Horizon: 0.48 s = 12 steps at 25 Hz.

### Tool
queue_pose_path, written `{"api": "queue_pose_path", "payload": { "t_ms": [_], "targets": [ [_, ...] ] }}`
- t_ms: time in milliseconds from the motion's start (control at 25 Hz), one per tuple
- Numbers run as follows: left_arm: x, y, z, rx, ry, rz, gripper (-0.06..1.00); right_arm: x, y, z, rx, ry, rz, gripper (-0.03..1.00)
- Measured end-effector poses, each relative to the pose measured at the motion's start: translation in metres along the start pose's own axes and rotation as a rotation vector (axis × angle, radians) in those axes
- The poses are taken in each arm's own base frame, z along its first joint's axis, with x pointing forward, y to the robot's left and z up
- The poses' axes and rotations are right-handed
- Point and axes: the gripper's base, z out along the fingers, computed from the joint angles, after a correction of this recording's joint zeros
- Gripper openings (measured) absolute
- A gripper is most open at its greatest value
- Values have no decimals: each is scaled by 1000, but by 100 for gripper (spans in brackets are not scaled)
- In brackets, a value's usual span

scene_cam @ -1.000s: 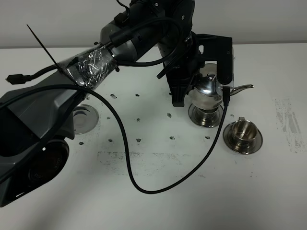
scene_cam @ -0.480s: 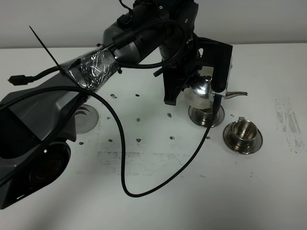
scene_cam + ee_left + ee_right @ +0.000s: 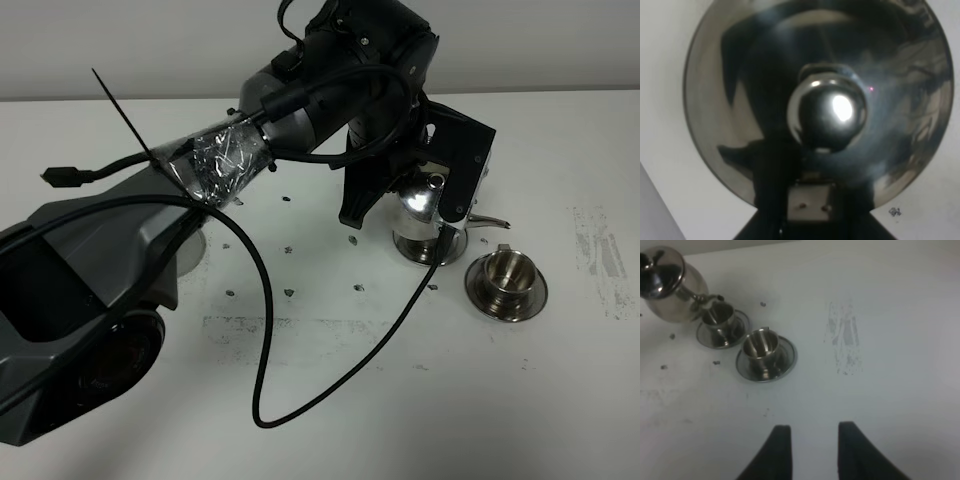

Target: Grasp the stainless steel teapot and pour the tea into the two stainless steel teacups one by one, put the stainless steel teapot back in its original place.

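Note:
The stainless steel teapot (image 3: pixel 418 200) hangs tilted above the table, and my left gripper (image 3: pixel 452 207) is shut on its handle. In the left wrist view the lid knob (image 3: pixel 830 112) fills the middle, with the left gripper (image 3: pixel 807 202) below it. The spout (image 3: pixel 710 298) dips over the nearer teacup (image 3: pixel 717 317) on its saucer, which the pot largely hides from the high camera (image 3: pixel 430 247). The other teacup (image 3: pixel 505 282) stands on its saucer just to the right. My right gripper (image 3: pixel 812 432) hovers over bare table, fingers slightly apart and holding nothing.
A black cable (image 3: pixel 262 385) loops from the left arm down across the table's middle. The edge of a round steel saucer (image 3: pixel 196 243) peeks out behind the left arm. A scuffed patch (image 3: pixel 600 255) marks the table at the right, and small dark specks dot the centre.
The left arm has swung slightly right and rolled. The teapot has tipped further, so its spout has dropped toward the cups. The cable loop has shifted left. The cups have not moved.

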Motion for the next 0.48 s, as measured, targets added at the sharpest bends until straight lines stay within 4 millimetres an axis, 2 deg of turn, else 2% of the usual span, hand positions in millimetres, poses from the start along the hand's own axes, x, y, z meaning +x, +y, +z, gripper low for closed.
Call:
{"api": "queue_pose_path", "payload": {
  "t_ms": [480],
  "targets": [
    [-13, -3, 12, -27, 106, 80, 19, 0, 0, 0, 0, 0, 0, 22]
  ]
}}
